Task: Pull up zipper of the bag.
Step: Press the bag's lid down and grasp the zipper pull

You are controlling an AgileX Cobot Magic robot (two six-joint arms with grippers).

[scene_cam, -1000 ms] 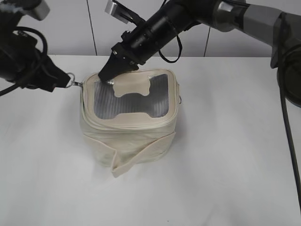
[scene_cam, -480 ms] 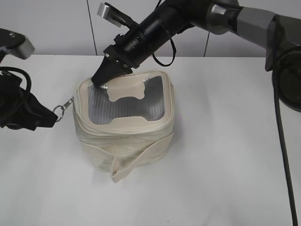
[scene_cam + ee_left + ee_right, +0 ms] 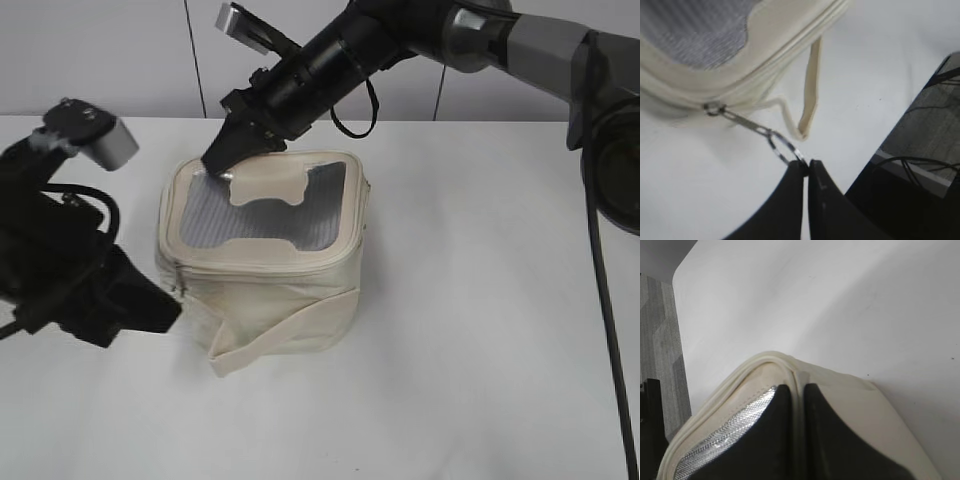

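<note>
**Left wrist view: ring pull pinched, lid corner pinned**

Left wrist view gives me the clearest read: my left pincer [image 3: 806,167] is clenched on the round silver ring pull [image 3: 785,147] of the zipper [image 3: 715,108], the two black fingertips meeting over the ring's lower edge. A short metal link runs taut from the ring up to the small silver slider, which sits on the cream zip track at the bag's front left corner, just under the lid rim.

In the exterior view, the small boxy cream-white fabric bag [image 3: 270,290] stands near the middle of the white desk [image 3: 480,330], its grey mesh window with the cream patch [image 3: 268,190] facing up and its flat cream strap [image 3: 262,340] drooping across the front. The left pincer sits low beside the bag's left side.

My right pincer [image 3: 222,158] reaches across from the right and presses down on the lid's rear left corner. The right wrist view shows its black fingers [image 3: 827,440] drawn nearly together, a thin cream ridge of the lid edge caught between them.
</note>
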